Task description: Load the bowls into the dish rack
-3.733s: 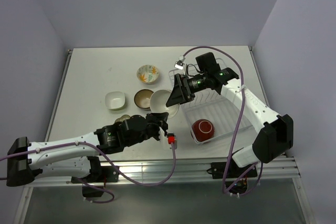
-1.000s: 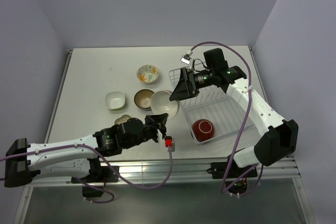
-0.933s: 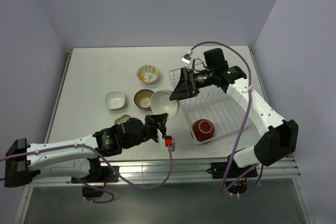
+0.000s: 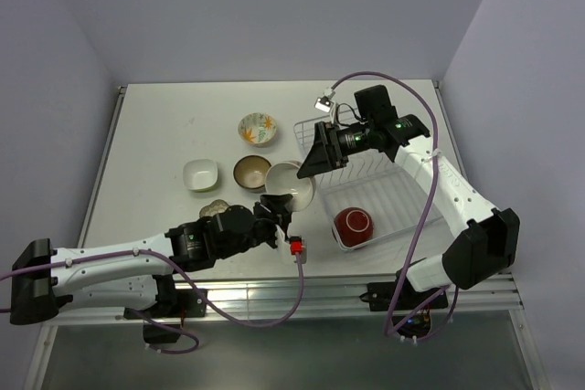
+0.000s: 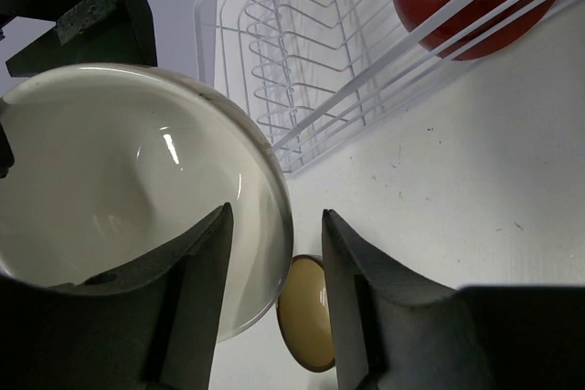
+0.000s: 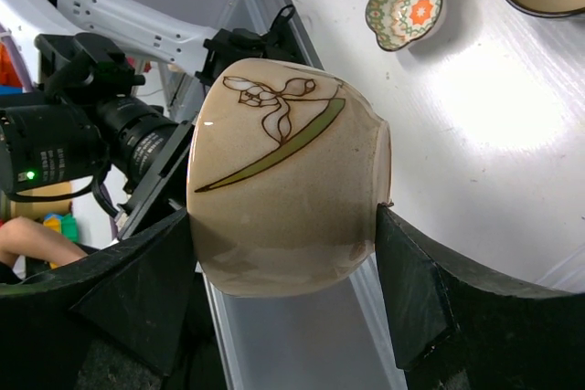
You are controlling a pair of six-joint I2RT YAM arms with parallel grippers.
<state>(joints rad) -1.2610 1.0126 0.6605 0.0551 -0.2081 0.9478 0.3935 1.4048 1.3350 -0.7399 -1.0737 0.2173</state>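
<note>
— What do we have between the two arms?

— We see a round glazed bowl, beige outside and white inside point(image 6: 283, 134), held up off the matte white table point(image 4: 155, 134). Its outer wall is glossy and carries a brown-outlined flower on a green stem. The inside is smooth and shiny, with a bright glint.

— Who grips it?

— We read the right gripper point(image 6: 283, 216) as clamped across it. One black wedge-shaped finger point(image 6: 137, 299) meets the bowl near its base and the other meets the rim. The left gripper point(image 5: 276, 216) straddles the rim with its fingers apart. One finger lies against the white inside, and the other stands clear of the outer wall, with table showing in the gap.

— And where is it relative to the rack?

— It is just beside the left side of the rectangular white wire dish rack point(image 5: 302, 61), outside it, between that side and the round dark brown bowl point(image 4: 250, 171). The rack's thin tines run in parallel rows. A glossy red bowl with a pale rim point(image 4: 353, 223) sits inside at its near end.

— The others?

— On the table we find the cream bowl with orange flowers point(image 4: 259, 128), the white squarish bowl point(image 4: 201, 173), and the scalloped flower-shaped bowl with a green and orange pattern point(image 6: 407, 2).
</note>
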